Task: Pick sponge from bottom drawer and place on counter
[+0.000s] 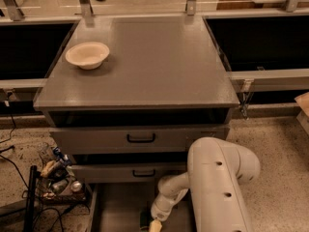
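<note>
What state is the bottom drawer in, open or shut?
Open. The bottom drawer juts out past the drawer above, its flat floor showing, and the robot's gripper hangs down inside it.

The bottom drawer (116, 209), the lowest grey tray, is pulled open; its floor is flat and plain. The sponge (144, 220), a small dark block, lies on that floor, partly in view. The pincer (155, 225) sits inside the drawer, just beside the sponge. The surface (154, 62) is a broad, level, matte grey top slab.
</note>
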Motion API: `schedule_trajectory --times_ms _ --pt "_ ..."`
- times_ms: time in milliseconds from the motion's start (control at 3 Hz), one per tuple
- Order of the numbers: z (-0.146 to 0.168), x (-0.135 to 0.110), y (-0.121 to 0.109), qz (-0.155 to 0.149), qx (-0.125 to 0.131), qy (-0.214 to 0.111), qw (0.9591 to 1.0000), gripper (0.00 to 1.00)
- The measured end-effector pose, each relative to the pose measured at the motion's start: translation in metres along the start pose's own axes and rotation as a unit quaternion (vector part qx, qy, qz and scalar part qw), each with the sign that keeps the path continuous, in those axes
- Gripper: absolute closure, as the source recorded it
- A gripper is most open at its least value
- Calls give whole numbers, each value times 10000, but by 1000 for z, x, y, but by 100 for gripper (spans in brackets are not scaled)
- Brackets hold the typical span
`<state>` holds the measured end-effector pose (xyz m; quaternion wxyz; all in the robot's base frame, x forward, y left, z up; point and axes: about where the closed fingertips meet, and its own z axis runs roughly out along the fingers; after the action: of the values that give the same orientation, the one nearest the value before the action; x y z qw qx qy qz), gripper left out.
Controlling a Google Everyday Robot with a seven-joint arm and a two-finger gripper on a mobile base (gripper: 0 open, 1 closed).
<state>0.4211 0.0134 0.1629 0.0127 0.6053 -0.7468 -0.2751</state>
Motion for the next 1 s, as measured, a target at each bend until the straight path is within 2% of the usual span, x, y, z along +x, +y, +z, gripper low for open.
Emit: schedule_trajectory --times_ms 333,667,1000 --pt "0 0 0 0 0 0 10000 3" --pt "7 -12 -3 -79 14 -5 10000 8" --pt "6 -18 -10 -62 55 -37 10000 5"
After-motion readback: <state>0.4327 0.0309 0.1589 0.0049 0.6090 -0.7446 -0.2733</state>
